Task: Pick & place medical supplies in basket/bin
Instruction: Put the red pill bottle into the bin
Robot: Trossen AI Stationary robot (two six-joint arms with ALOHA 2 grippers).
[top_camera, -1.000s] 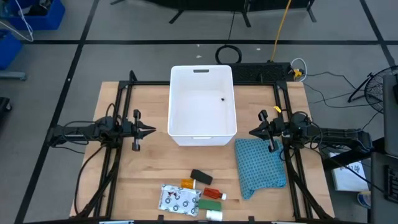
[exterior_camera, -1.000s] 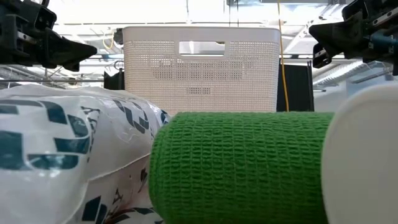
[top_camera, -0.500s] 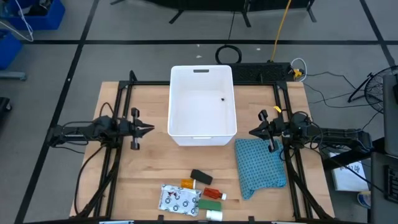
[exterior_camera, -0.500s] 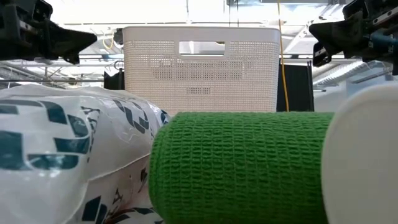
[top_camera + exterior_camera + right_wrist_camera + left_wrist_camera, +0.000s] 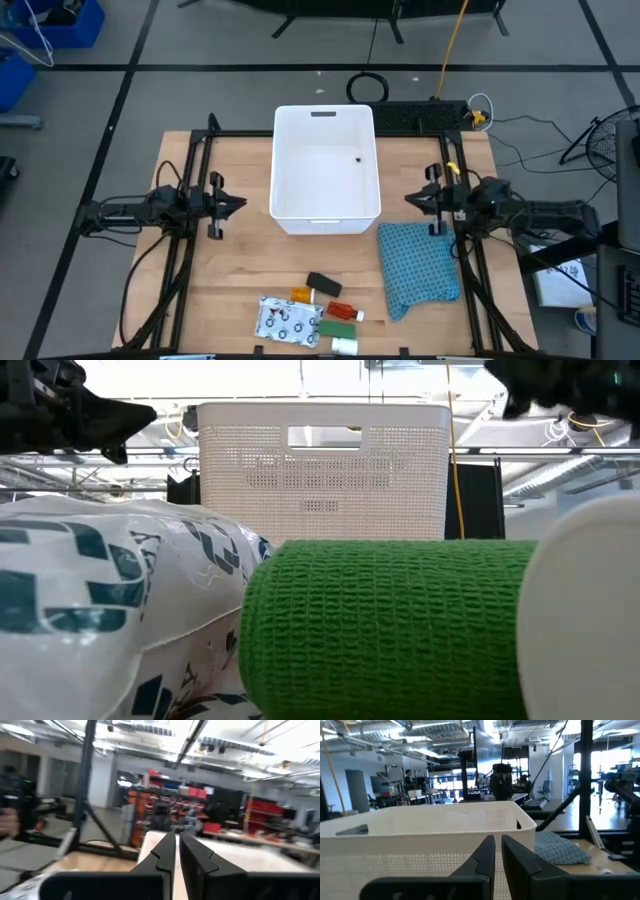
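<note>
1. At the tabletop's (image 5: 230,300) near edge, your supplies wait in a tight cluster: the flat white packet (image 5: 288,321) with dark prints, the orange bottle (image 5: 301,296), the black block (image 5: 324,285), the red tube (image 5: 341,311), the green block (image 5: 337,327) and the small white bottle (image 5: 344,345) at the very edge.
2. The white bin (image 5: 326,168) stands at the middle of the far edge. It looks unloaded except for one small dark speck on its floor, which is too small to identify.
3. As far as you can judge, nothing is done yet: every item is still to be picked up and dropped in.
4. Your left gripper (image 5: 238,205) hovers off the bin's left wall, between the bin and the left edge. Its jaws are drawn nearly together, only a thin slit showing in the left wrist view, and they hold nothing.
5. Your right gripper (image 5: 410,203) hovers off the bin's right wall, just above the far end of the blue knitted cloth (image 5: 418,268). Its jaws are likewise almost closed on nothing.
6. Both grippers are well apart from the cluster, so expect to spread the jaws and reach toward the near edge first.
</note>
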